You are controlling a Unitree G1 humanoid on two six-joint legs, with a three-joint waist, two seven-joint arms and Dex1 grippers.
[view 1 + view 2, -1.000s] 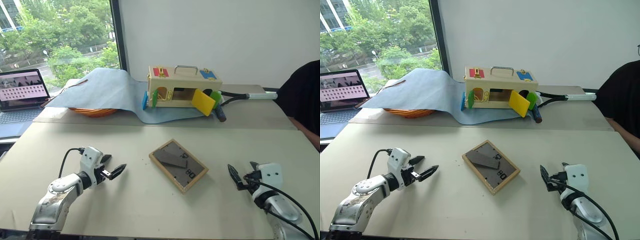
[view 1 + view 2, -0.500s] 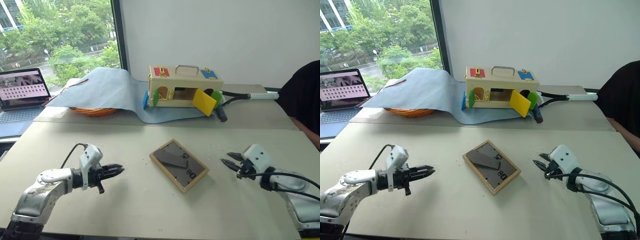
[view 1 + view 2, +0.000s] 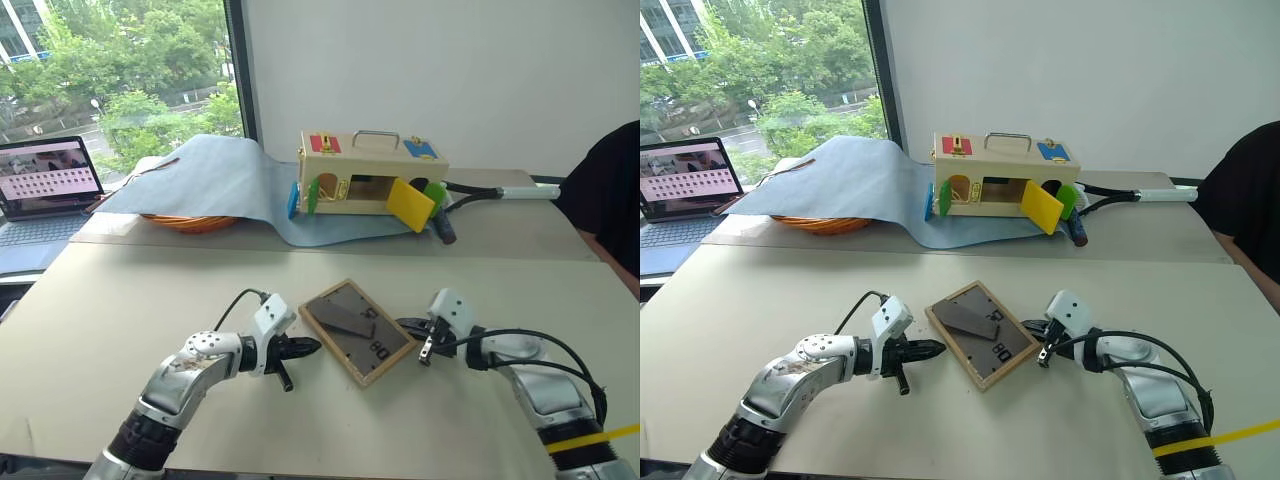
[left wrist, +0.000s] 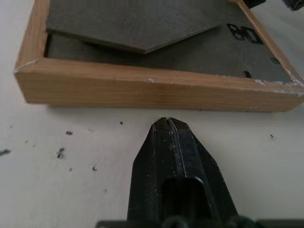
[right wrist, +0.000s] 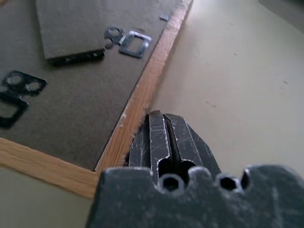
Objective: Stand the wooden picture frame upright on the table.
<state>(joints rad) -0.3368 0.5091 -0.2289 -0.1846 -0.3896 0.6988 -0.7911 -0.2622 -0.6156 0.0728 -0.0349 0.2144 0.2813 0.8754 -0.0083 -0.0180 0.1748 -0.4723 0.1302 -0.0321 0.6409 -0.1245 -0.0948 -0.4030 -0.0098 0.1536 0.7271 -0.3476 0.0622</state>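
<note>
the wooden picture frame [image 3: 357, 330] is lying flat on the table [image 3: 150, 290], back side up, with its dark grey backing and stand flap [image 4: 128, 23] facing the ceiling and two black marks showing near one corner. the left gripper [image 3: 311, 347] is sitting low over the tabletop with its two black fingers pressed together, holding nothing; the frame's light-wood side is lying just ahead of its tip, near but apart from it (in the left wrist view a thin strip of bare table is showing between the tip and the wood). the right gripper [image 3: 404, 324] is pointing in from the opposite side, its fingers also pinched together on nothing, and its tip is sitting right at the frame's wooden rim near a corner; whether it is actually touching the wood i cannot tell. so the frame is lying between the two grippers, one at each side. well beyond both grippers, at the far part of the table, a wooden box with coloured flaps [image 3: 370, 172] is standing on a blue-grey cloth [image 3: 215, 175], and off beyond the left gripper's outer side an open laptop [image 3: 45, 190] is sitting with its screen lit.
</note>
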